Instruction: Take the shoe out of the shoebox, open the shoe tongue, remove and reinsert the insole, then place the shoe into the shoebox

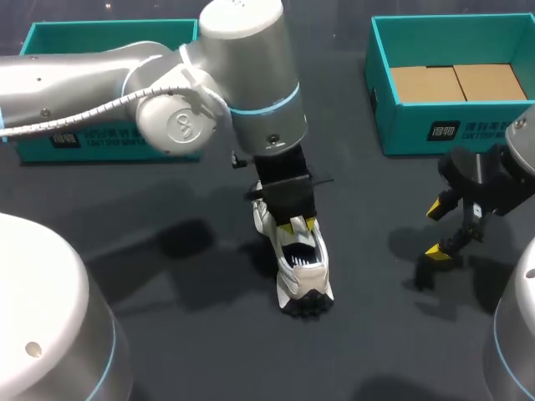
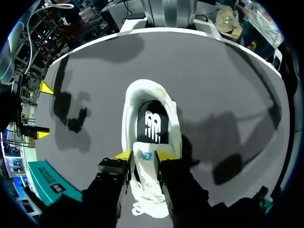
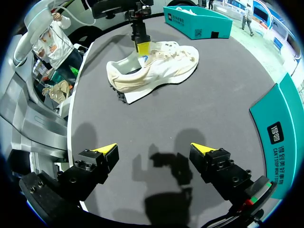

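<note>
A white shoe [image 1: 303, 269] lies on the dark table, heel toward the front edge, its black insole [image 2: 152, 126] showing in the opening. My left gripper [image 1: 297, 224] is at its tongue. In the left wrist view the left gripper [image 2: 144, 155] is shut on the white tongue [image 2: 144, 167], both yellow tips pressing its sides. My right gripper [image 1: 443, 230] hangs open and empty above the table to the shoe's right. In the right wrist view the right gripper [image 3: 154, 149] has the shoe [image 3: 156, 69] well ahead of it. The teal shoebox [image 1: 410, 134] stands at the back right.
Brown cardboard [image 1: 456, 82] lines the bottom of the shoebox. A second teal box [image 1: 50, 38] sits at the back left, partly hidden by my left arm. The shoebox wall [image 3: 280, 137] stands close beside my right gripper.
</note>
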